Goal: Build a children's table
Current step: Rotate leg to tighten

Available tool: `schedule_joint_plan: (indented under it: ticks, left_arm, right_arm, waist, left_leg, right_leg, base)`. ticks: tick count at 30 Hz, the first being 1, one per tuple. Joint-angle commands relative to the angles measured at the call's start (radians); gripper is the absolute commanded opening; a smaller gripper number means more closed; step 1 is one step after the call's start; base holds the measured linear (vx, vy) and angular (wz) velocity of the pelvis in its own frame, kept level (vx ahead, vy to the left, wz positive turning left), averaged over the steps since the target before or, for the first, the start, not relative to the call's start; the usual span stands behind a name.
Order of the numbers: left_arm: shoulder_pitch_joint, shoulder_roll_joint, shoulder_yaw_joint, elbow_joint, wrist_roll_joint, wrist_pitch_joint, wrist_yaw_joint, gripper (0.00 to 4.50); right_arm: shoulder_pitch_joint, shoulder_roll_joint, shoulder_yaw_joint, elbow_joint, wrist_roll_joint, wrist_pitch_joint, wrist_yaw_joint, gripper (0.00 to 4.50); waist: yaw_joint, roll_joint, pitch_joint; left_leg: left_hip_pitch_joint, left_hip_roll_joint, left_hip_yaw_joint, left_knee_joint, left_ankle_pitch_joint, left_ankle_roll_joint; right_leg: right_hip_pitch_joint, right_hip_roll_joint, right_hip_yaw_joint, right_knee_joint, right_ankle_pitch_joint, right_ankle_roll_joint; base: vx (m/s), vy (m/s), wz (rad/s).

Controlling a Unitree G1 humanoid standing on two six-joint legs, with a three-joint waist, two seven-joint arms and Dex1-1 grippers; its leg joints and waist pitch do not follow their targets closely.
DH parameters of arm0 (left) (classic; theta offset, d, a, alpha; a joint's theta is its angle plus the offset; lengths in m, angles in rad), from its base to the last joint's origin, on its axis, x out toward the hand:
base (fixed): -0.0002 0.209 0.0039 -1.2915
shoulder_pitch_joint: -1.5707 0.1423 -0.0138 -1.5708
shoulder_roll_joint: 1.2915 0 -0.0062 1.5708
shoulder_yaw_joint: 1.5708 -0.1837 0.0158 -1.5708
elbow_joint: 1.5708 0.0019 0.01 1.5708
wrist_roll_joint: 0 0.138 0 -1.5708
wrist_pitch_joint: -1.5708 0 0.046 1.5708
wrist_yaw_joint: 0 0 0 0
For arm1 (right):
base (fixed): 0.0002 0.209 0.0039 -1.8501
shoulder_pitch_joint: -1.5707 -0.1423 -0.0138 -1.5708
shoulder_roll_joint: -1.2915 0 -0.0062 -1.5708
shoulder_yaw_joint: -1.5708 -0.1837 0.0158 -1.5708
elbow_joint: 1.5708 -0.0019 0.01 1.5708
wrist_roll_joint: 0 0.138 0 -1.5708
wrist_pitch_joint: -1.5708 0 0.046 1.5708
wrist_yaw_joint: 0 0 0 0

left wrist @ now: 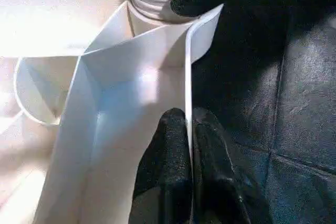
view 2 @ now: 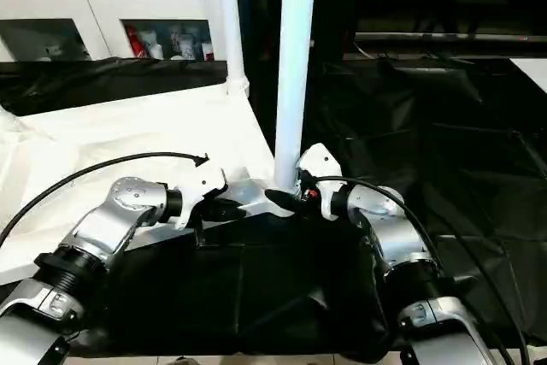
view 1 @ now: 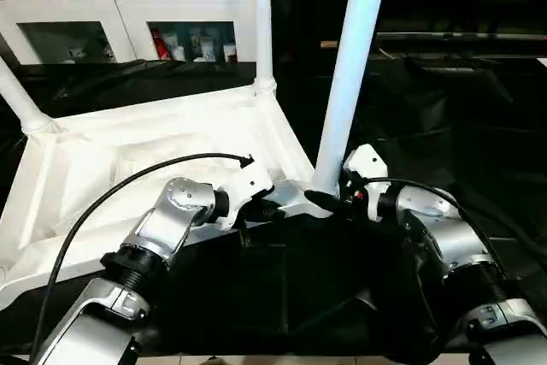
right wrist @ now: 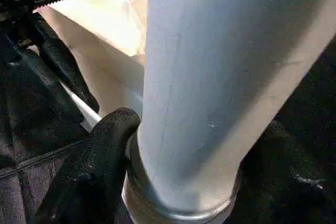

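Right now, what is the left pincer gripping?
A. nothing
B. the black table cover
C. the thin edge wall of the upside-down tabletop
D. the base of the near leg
C: in the left wrist view, the left pincer pinches the tabletop's thin white wall between its fingers.

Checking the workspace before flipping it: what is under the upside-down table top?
The table top lies on the black-covered work table, near corner inside the edge. What lies beneath its middle is hidden.

Head stereo pair looks forward-down (shared scene); wrist cameras sit close at near leg socket.
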State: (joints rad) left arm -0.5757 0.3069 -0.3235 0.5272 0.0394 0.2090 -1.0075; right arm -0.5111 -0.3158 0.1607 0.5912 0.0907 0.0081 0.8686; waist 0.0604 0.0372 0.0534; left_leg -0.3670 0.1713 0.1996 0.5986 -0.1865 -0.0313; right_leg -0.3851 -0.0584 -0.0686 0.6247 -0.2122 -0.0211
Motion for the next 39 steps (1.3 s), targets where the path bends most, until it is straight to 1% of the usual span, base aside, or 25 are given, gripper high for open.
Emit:
schedule_joint_plan:
  ticks: [1,2,3,5,7,8,9,12,13,16,17,18,19,21,22,23,25,28,30,32,34,35,36,38,39]
  left_arm:
    - [0.022,-0.005,-0.001,0.031,-0.002,-0.012,0.002,0.00]
    - [0.016,-0.024,0.018,0.042,-0.002,0.001,0.055,0.00]
    - [0.000,-0.059,0.051,0.063,0.000,0.021,0.152,0.00]
    - [-0.013,-0.085,0.074,0.081,0.003,0.034,0.226,0.00]
    - [-0.037,-0.127,0.110,0.113,0.004,0.051,0.338,0.00]
    - [-0.047,-0.142,0.122,0.125,0.005,0.057,0.380,0.00]
    - [-0.056,-0.157,0.126,0.139,0.008,0.061,0.407,0.00]
    - [-0.090,-0.208,0.137,0.191,0.020,0.060,0.499,0.00]
    - [-0.097,-0.220,0.135,0.204,0.026,0.060,0.511,0.00]
    - [-0.106,-0.233,0.129,0.220,0.036,0.060,0.518,0.00]
    - [-0.112,-0.236,0.122,0.228,0.040,0.059,0.511,0.00]
    - [-0.113,-0.237,0.121,0.229,0.041,0.058,0.511,0.00]
    - [-0.112,-0.223,0.094,0.233,0.055,0.061,0.477,0.00]
    - [-0.110,-0.215,0.081,0.234,0.061,0.066,0.461,0.00]
    - [-0.108,-0.208,0.070,0.241,0.064,0.073,0.448,0.00]
    - [-0.108,-0.208,0.070,0.241,0.064,0.073,0.448,0.00]
    - [-0.107,-0.197,0.064,0.259,0.068,0.083,0.436,0.00]
    - [-0.102,-0.178,0.056,0.257,0.070,0.083,0.400,0.00]
    - [-0.097,-0.161,0.045,0.245,0.078,0.073,0.378,0.00]
    - [-0.089,-0.136,0.032,0.230,0.077,0.058,0.321,0.00]
    - [-0.077,-0.102,0.004,0.214,0.076,-0.019,0.233,0.00]
    - [-0.064,-0.077,-0.016,0.191,0.075,-0.055,0.179,0.00]
    - [-0.059,-0.069,-0.024,0.183,0.075,-0.076,0.160,0.00]
    - [-0.017,-0.016,-0.050,0.089,0.024,-0.178,-0.014,0.00]
    - [-0.005,0.001,-0.055,0.058,0.008,-0.169,-0.058,0.00]
  right_arm:
    - [-0.014,0.012,-0.026,0.049,-0.009,0.013,-0.065,2.69]
    - [-0.018,0.030,-0.045,0.080,-0.016,0.015,-0.137,2.69]
    - [-0.021,0.061,-0.077,0.120,-0.021,0.021,-0.251,2.69]
    - [-0.021,0.087,-0.101,0.143,-0.021,0.031,-0.337,2.68]
    - [-0.016,0.142,-0.146,0.163,-0.025,0.032,-0.518,2.68]
    - [-0.013,0.165,-0.164,0.167,-0.026,0.028,-0.589,2.68]
    - [-0.009,0.191,-0.171,0.164,-0.031,0.032,-0.649,2.68]
    - [-0.011,0.266,-0.150,0.174,-0.075,0.037,-0.783,2.68]
    - [-0.017,0.285,-0.142,0.178,-0.082,0.037,-0.800,2.68]
    - [-0.026,0.307,-0.127,0.186,-0.089,0.035,-0.805,2.68]
    - [-0.033,0.317,-0.124,0.191,-0.081,0.024,-0.789,3.03]
    - [-0.034,0.319,-0.125,0.191,-0.079,0.022,-0.788,3.03]
    - [-0.044,0.322,-0.139,0.190,-0.061,0.000,-0.771,3.40]
    - [-0.050,0.320,-0.146,0.190,-0.057,-0.007,-0.769,3.42]
    - [-0.058,0.315,-0.154,0.195,-0.054,-0.012,-0.766,3.57]
    - [-0.058,0.315,-0.154,0.195,-0.054,-0.012,-0.766,3.57]
    - [-0.073,0.292,-0.162,0.183,-0.053,-0.025,-0.750,3.84]
    - [-0.067,0.234,-0.135,0.101,-0.042,0.002,-0.619,3.89]
    - [-0.049,0.195,-0.122,0.034,-0.023,0.019,-0.537,3.89]
    - [-0.020,0.141,-0.102,-0.043,0.002,0.049,-0.408,3.89]
    - [0.017,0.071,-0.069,-0.112,0.023,0.070,-0.263,3.89]
    - [0.044,0.016,-0.043,-0.145,0.021,0.059,-0.179,3.89]
    - [0.052,-0.001,-0.036,-0.154,0.021,0.056,-0.154,3.89]
    - [0.089,-0.071,-0.031,-0.203,0.056,0.086,-0.035,3.89]
    - [0.099,-0.089,-0.029,-0.221,0.070,0.096,-0.002,3.89]
  waist:
    - [0.006,-0.032,-0.053]
    - [0.004,-0.032,-0.053]
    - [0.000,-0.038,-0.052]
    - [-0.002,-0.033,-0.050]
    - [-0.003,-0.037,-0.052]
    - [-0.001,-0.032,-0.054]
    - [-0.002,-0.033,-0.054]
    - [-0.001,-0.031,-0.058]
    - [-0.001,-0.029,-0.057]
    - [0.002,-0.032,-0.057]
    - [0.002,-0.028,-0.056]
    - [0.002,-0.029,-0.057]
    - [0.002,-0.030,-0.056]
    - [0.001,-0.030,-0.055]
    - [-0.001,-0.034,-0.056]
    - [-0.006,-0.032,-0.056]
    - [-0.008,-0.033,-0.056]
    - [-0.006,-0.040,-0.053]
    - [-0.004,-0.040,-0.053]
    - [0.000,-0.043,-0.052]
    - [-0.001,-0.043,-0.055]
    - [0.001,-0.039,-0.055]
    - [0.005,-0.040,-0.056]
    - [0.008,-0.042,-0.061]
    - [0.008,-0.042,-0.061]
  left_leg:
    - [0.003,0.059,-0.036,-0.065,-0.177,0.067]
    - [0.006,0.061,-0.036,-0.066,-0.180,0.062]
    - [0.009,0.061,-0.037,-0.068,-0.202,0.051]
    - [0.016,0.061,-0.038,-0.070,-0.223,0.032]
    - [0.014,0.064,-0.040,-0.074,-0.225,0.028]
    - [0.019,0.067,-0.039,-0.076,-0.220,0.022]
    - [0.016,0.067,-0.039,-0.078,-0.217,0.022]
    - [0.017,0.066,-0.038,-0.080,-0.215,0.014]
    - [0.020,0.063,-0.036,-0.080,-0.226,0.014]
    - [0.015,0.063,-0.037,-0.079,-0.224,0.023]
    - [0.015,0.063,-0.037,-0.080,-0.229,0.025]
    - [0.015,0.064,-0.038,-0.080,-0.231,0.025]
    - [0.013,0.063,-0.038,-0.080,-0.232,0.027]
    - [0.012,0.064,-0.039,-0.081,-0.238,0.028]
    - [0.010,0.064,-0.041,-0.083,-0.239,0.028]
    - [0.007,0.065,-0.042,-0.084,-0.234,0.025]
    - [0.012,0.066,-0.040,-0.083,-0.239,0.023]
    - [0.010,0.065,-0.038,-0.081,-0.238,0.036]
    - [0.008,0.065,-0.038,-0.079,-0.229,0.044]
    - [0.007,0.066,-0.039,-0.079,-0.217,0.063]
    - [0.005,0.066,-0.038,-0.077,-0.199,0.068]
    - [0.006,0.066,-0.038,-0.076,-0.192,0.072]
    - [0.005,0.068,-0.040,-0.075,-0.189,0.077]
    - [0.004,0.072,-0.037,-0.072,-0.146,0.091]
    - [0.004,0.072,-0.035,-0.071,-0.131,0.100]
  right_leg:
    - [0.035,-0.102,0.057,-0.104,-0.356,-0.166]
    - [0.033,-0.101,0.057,-0.104,-0.361,-0.166]
    - [0.031,-0.102,0.056,-0.108,-0.397,-0.162]
    - [0.025,-0.102,0.056,-0.113,-0.428,-0.158]
    - [0.029,-0.102,0.056,-0.112,-0.405,-0.158]
    - [0.025,-0.102,0.058,-0.109,-0.368,-0.166]
    - [0.027,-0.102,0.059,-0.109,-0.350,-0.171]
    - [0.028,-0.102,0.061,-0.105,-0.278,-0.179]
    - [0.025,-0.101,0.062,-0.107,-0.271,-0.181]
    - [0.031,-0.106,0.063,-0.107,-0.266,-0.175]
    - [0.031,-0.105,0.063,-0.109,-0.269,-0.171]
    - [0.031,-0.106,0.063,-0.108,-0.270,-0.170]
    - [0.032,-0.106,0.063,-0.108,-0.274,-0.168]
    - [0.032,-0.106,0.063,-0.109,-0.288,-0.164]
    - [0.035,-0.107,0.062,-0.108,-0.293,-0.162]
    - [0.037,-0.106,0.061,-0.105,-0.282,-0.167]
    - [0.032,-0.104,0.061,-0.106,-0.272,-0.177]
    - [0.035,-0.104,0.062,-0.108,-0.274,-0.179]
    - [0.038,-0.106,0.062,-0.108,-0.275,-0.175]
    - [0.041,-0.105,0.063,-0.109,-0.275,-0.161]
    - [0.041,-0.105,0.064,-0.108,-0.264,-0.161]
    - [0.042,-0.105,0.062,-0.106,-0.247,-0.171]
    - [0.044,-0.105,0.062,-0.107,-0.234,-0.171]
    - [0.045,-0.106,0.064,-0.092,-0.133,-0.208]
    - [0.044,-0.104,0.063,-0.088,-0.095,-0.229]
  base:
    - [0.000,0.000,0.00]
    - [0.000,0.000,0.00]
    - [0.000,0.000,0.00]
    - [0.000,0.000,0.00]
    - [0.000,0.000,0.00]
    - [0.000,0.000,0.00]
    - [0.000,0.000,0.00]
    - [0.000,0.000,0.00]
    - [0.000,0.000,0.00]
    - [0.000,0.000,0.00]
    - [0.000,0.000,0.00]
    - [0.000,0.000,0.00]
    - [0.000,0.000,0.00]
    - [0.000,0.000,0.00]
    - [0.000,0.000,0.00]
    - [0.000,0.000,0.00]
    - [0.000,0.000,0.00]
    - [0.000,0.000,0.00]
    - [0.000,0.000,0.00]
    - [0.000,0.000,0.00]
    - [0.000,0.000,0.00]
    - [0.000,0.000,0.00]
    - [0.000,0.000,0.00]
    - [0.000,0.000,0.00]
    - [0.000,0.000,0.00]
